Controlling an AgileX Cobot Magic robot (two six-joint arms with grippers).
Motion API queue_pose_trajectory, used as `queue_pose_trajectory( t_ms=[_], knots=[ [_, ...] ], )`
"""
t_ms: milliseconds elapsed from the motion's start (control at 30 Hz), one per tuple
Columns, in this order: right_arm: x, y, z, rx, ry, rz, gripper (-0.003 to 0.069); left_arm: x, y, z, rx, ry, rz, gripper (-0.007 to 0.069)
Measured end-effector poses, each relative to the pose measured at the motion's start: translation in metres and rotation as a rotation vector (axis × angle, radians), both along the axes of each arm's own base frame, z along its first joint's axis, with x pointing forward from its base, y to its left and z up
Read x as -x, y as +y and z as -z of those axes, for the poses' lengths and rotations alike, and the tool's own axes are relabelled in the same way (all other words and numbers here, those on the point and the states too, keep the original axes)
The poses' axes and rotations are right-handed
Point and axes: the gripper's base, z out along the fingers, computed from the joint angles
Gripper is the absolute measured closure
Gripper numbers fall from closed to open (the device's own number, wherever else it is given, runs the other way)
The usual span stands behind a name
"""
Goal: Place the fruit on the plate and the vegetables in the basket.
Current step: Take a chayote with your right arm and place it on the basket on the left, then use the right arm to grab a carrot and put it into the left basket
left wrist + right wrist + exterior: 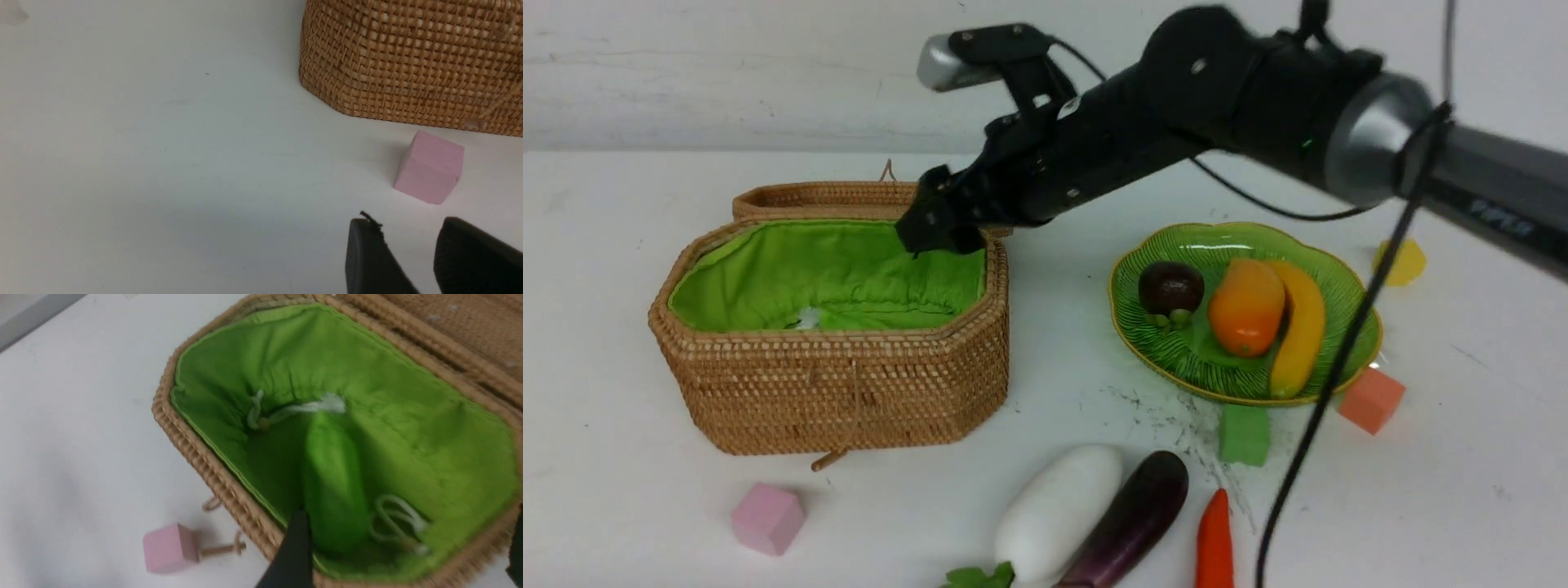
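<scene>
The basket point(849, 384) stands open at the left, its green lining showing. My right gripper point(939, 224) hangs over its far right rim, open point(404, 555), jaws wide apart. A blurred green gourd point(331, 486) is inside the basket, close beside one finger point(294, 547), not gripped. On the plate point(1347, 282) lie the mangosteen point(1170, 287), mango point(1246, 306) and banana point(1298, 327). The white radish point(1058, 510), eggplant point(1135, 514) and red pepper point(1215, 543) lie at the table's near edge. My left gripper point(406, 222) is open and empty, low over the table near the basket point(408, 61).
The woven lid point(825, 198) lies folded back behind the basket. A pink cube point(766, 517) sits in front of the basket, close to my left gripper point(429, 167). A green cube point(1245, 433) and an orange cube point(1372, 398) sit by the plate's near rim. A yellow piece point(1401, 261) lies behind it.
</scene>
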Motion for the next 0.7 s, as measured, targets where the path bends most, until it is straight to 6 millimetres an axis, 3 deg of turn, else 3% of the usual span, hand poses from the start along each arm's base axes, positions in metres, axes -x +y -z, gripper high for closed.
queue_pose_trajectory(
  t_ms=[200, 300, 400, 467, 533, 600, 700],
  knots=[
    [0.040, -0.076, -0.072, 0.162, -0.008, 0.030, 0.0099, 0.000, 0.000, 0.000, 0.000, 0.000, 0.000, 0.0386],
    [0.060, -0.101, -0.095, 0.131, -0.041, 0.098, 0.0146, 0.000, 0.000, 0.000, 0.000, 0.000, 0.000, 0.0386],
    [0.079, -0.117, -0.099, 0.090, -0.006, 0.185, 0.0165, 0.000, 0.000, 0.000, 0.000, 0.000, 0.000, 0.0386],
    [0.090, -0.124, -0.090, 0.087, 0.069, 0.235, 0.0167, 0.000, 0.000, 0.000, 0.000, 0.000, 0.000, 0.0386],
    [0.100, -0.128, -0.068, 0.101, 0.211, 0.285, 0.0168, 0.000, 0.000, 0.000, 0.000, 0.000, 0.000, 0.0386],
    [0.108, -0.130, -0.039, 0.139, 0.350, 0.319, 0.0169, 0.000, 0.000, 0.000, 0.000, 0.000, 0.000, 0.0386],
    [0.118, -0.135, 0.023, 0.214, 0.535, 0.373, 0.0169, 0.000, 0.000, 0.000, 0.000, 0.000, 0.000, 0.0386]
  ],
)
